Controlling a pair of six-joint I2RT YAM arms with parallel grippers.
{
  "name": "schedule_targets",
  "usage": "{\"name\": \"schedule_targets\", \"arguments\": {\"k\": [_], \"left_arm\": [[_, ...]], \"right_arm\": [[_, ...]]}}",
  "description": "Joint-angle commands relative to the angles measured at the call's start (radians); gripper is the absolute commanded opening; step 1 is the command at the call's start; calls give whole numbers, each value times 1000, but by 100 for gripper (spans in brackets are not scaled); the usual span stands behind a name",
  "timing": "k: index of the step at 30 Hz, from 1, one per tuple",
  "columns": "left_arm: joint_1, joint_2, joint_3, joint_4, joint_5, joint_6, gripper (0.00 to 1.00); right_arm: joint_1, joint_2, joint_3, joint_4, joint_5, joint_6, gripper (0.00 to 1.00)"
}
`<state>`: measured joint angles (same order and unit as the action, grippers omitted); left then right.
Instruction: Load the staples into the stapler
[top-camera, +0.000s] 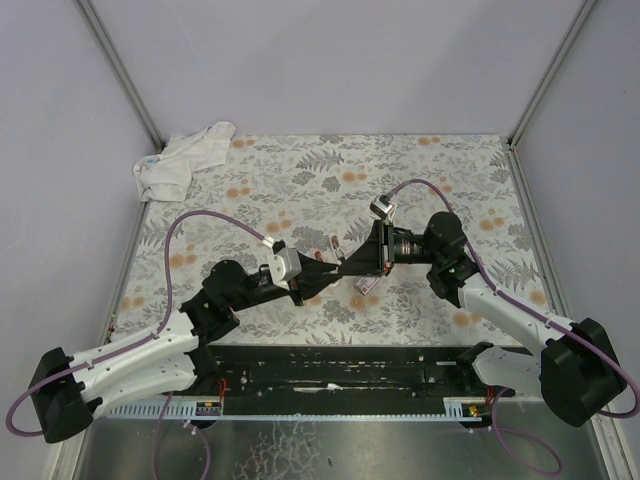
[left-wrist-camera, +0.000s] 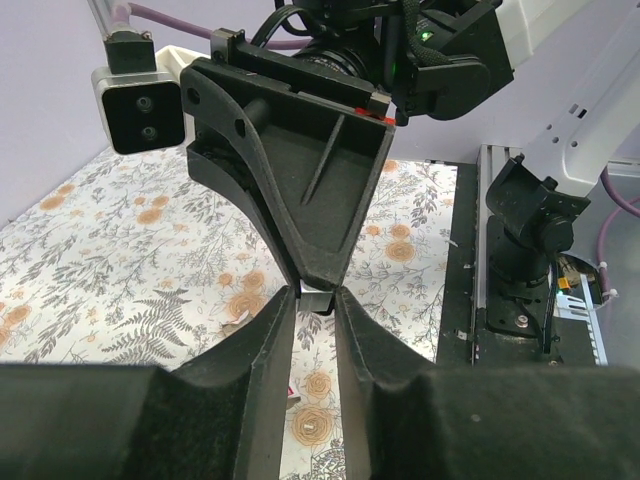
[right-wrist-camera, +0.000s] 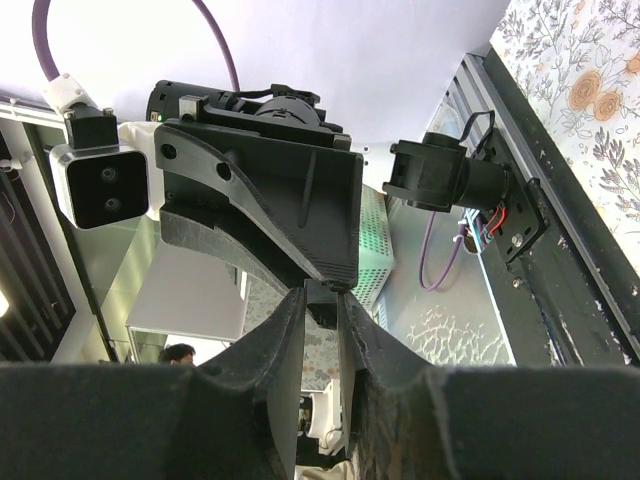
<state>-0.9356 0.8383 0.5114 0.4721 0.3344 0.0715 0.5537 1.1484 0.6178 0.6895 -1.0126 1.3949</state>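
My two grippers meet tip to tip above the middle of the table. My left gripper (top-camera: 322, 273) and right gripper (top-camera: 346, 267) each pinch one end of a small black and silver object, apparently a strip of staples, which is held off the cloth. It also shows in the right wrist view (right-wrist-camera: 322, 300), between the fingertips. The small red-pink staples box (top-camera: 367, 287) lies on the table just below the right gripper; I cannot tell whether it is open. A red-pink scrap (left-wrist-camera: 291, 396) shows under the left fingers.
A crumpled white cloth (top-camera: 186, 160) lies at the far left corner. A small pinkish bar (top-camera: 332, 241) lies just beyond the grippers. A black rail (top-camera: 340, 375) runs along the near edge. Metal frame posts stand at the far corners.
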Motion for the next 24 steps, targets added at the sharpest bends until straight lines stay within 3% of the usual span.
{"name": "schedule_targets", "arguments": {"k": [1, 12, 20, 24], "left_arm": [[-4, 10, 22, 55, -2, -6, 19], [-3, 22, 22, 54, -2, -17, 11], [-4, 22, 6, 15, -31, -43, 7], [-4, -7, -20, -32, -59, -69, 5]], "right_arm": [[18, 1, 33, 36, -20, -13, 25], [20, -4, 22, 35, -8, -16, 29], [20, -21, 18, -2, 27, -48, 44], [10, -49, 28, -193, 110, -169, 53]]}}
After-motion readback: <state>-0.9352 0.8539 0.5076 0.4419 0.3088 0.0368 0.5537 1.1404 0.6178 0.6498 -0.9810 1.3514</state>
